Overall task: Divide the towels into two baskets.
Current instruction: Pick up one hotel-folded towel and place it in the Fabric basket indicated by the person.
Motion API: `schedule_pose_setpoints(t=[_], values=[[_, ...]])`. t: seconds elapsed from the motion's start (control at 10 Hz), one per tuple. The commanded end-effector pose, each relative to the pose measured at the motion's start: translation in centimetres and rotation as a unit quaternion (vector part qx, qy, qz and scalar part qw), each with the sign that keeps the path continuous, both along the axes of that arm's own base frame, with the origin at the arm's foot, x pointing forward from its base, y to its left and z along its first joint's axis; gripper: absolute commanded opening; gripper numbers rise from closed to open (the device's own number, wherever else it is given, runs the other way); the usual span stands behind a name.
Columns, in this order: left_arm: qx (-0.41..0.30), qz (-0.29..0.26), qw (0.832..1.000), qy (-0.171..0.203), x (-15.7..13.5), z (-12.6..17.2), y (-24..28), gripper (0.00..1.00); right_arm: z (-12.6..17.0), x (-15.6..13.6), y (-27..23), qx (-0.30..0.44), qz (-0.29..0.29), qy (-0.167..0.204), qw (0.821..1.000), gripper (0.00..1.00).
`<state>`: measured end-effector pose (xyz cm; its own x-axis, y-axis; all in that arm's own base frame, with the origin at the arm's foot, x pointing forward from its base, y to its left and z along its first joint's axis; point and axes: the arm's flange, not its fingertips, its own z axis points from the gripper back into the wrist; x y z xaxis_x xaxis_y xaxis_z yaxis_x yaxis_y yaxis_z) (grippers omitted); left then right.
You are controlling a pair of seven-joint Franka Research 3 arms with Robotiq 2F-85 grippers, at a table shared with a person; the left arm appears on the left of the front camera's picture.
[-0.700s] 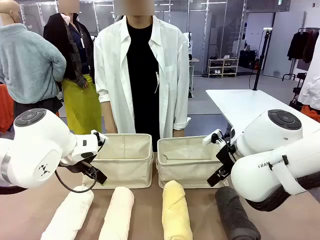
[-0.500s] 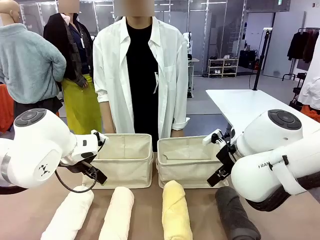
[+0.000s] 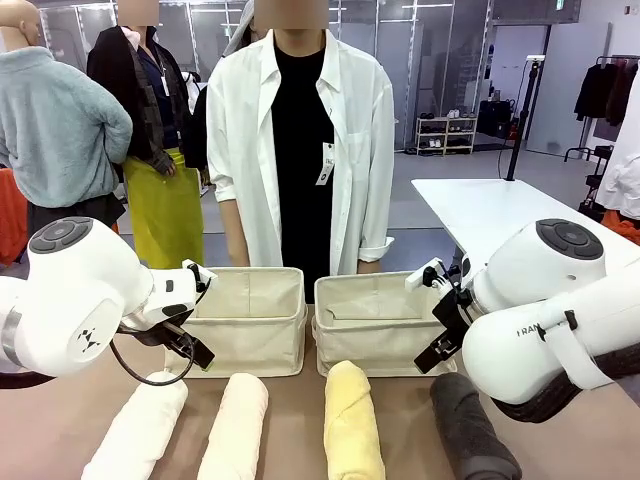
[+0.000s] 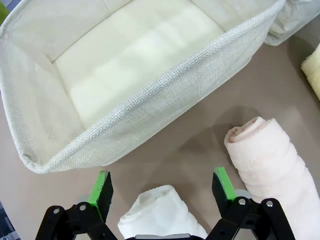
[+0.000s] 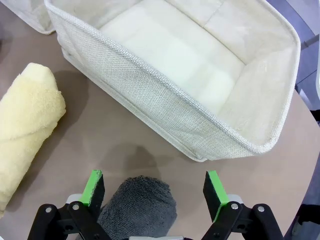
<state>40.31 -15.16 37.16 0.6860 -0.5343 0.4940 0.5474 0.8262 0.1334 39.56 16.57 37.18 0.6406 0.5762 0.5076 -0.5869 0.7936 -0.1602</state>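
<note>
Four rolled towels lie in a row at the table's near side: white (image 3: 135,430), cream (image 3: 235,425), pale yellow (image 3: 352,420) and dark grey (image 3: 472,425). Behind them two beige canvas baskets stand side by side, left (image 3: 245,335) and right (image 3: 375,340), both with nothing inside. My left gripper (image 4: 161,180) hangs open just above the end of the white towel (image 4: 160,217), with the left basket's rim (image 4: 165,95) ahead and the cream towel (image 4: 270,160) beside it. Over the end of the grey towel (image 5: 137,205) my right gripper (image 5: 152,180) is open, facing the right basket (image 5: 150,95).
A person in a white shirt (image 3: 300,140) stands at the far side behind the baskets, hands down. A white table (image 3: 490,210) stands off to the back right. Bare brown tabletop (image 3: 290,400) runs between the towels and the baskets.
The person has shifted a little to the right behind the baskets. Both arms, the towels and the baskets have stayed where they were.
</note>
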Motion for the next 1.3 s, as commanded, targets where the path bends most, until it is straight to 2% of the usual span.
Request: schedule_pose_setpoints(t=[0.0,0.5,0.6,0.7,0.8,1.0,1.1,1.2], values=[[0.000,0.000,1.000,0.000,0.0,0.0,0.0,1.00,0.0,0.0,0.0,0.001,0.000,0.000,1.000,1.00],[0.000,0.000,1.000,0.000,0.0,0.0,0.0,1.00,0.0,0.0,0.0,0.000,0.000,0.000,1.000,1.00],[0.000,0.000,1.000,0.000,0.0,0.0,0.0,1.00,1.5,0.5,-0.7,0.013,0.006,0.005,1.000,1.00],[-0.012,-0.004,1.000,0.016,0.4,1.4,0.1,1.00,2.9,1.2,-1.2,0.019,0.009,0.016,1.000,1.00],[-0.010,0.003,0.999,0.031,0.8,2.4,0.8,1.00,4.2,1.8,-1.6,0.016,-0.018,0.019,1.000,1.00],[-0.076,-0.004,0.993,0.090,0.8,4.6,3.5,1.00,6.0,2.4,-2.8,0.041,-0.011,0.077,0.996,1.00],[-0.123,-0.026,0.983,0.135,0.7,5.8,5.3,1.00,6.6,2.4,-3.9,0.087,0.014,0.118,0.989,1.00],[-0.180,-0.041,0.968,0.172,0.8,6.4,7.2,1.00,6.9,2.4,-5.2,0.127,0.026,0.139,0.982,1.00]])
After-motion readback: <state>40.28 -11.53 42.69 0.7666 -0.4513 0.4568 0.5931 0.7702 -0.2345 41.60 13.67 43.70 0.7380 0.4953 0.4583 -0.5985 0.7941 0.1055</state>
